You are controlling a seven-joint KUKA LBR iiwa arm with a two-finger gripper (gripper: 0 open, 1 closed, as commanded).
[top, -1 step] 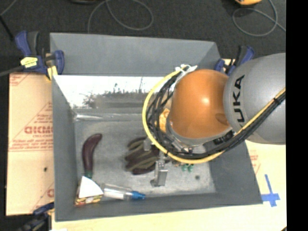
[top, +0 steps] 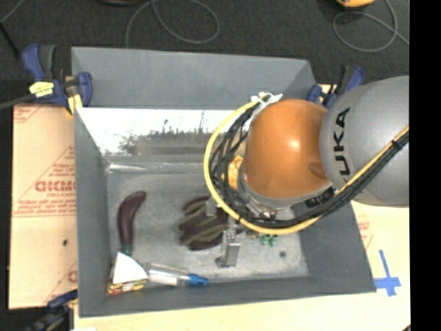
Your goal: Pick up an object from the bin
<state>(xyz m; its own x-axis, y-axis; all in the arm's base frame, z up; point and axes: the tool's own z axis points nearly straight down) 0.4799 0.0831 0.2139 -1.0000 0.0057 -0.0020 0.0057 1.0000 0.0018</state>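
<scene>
reading the camera view, i place the task at the approach step: the gripper (top: 229,249) hangs low over the floor of the bin (top: 89,205), right of centre, just beside a dark brown crumpled thing (top: 201,224) that looks like a glove. i see nothing gripped. whether the gripper is spread or pressed together i cannot tell; the orange wrist cover (top: 282,157) and its cables hide most of it. next move, in my judgement: confirm alignment over the dark thing, descend, close, then lift straight up. other candidates lie well apart to the left: a purple aubergine-shaped toy (top: 129,216), a white wedge (top: 129,269) and a pen (top: 176,278) with a blue tip along the near wall. small green bits (top: 267,239) at the cover's edge are too small to identify.
</scene>
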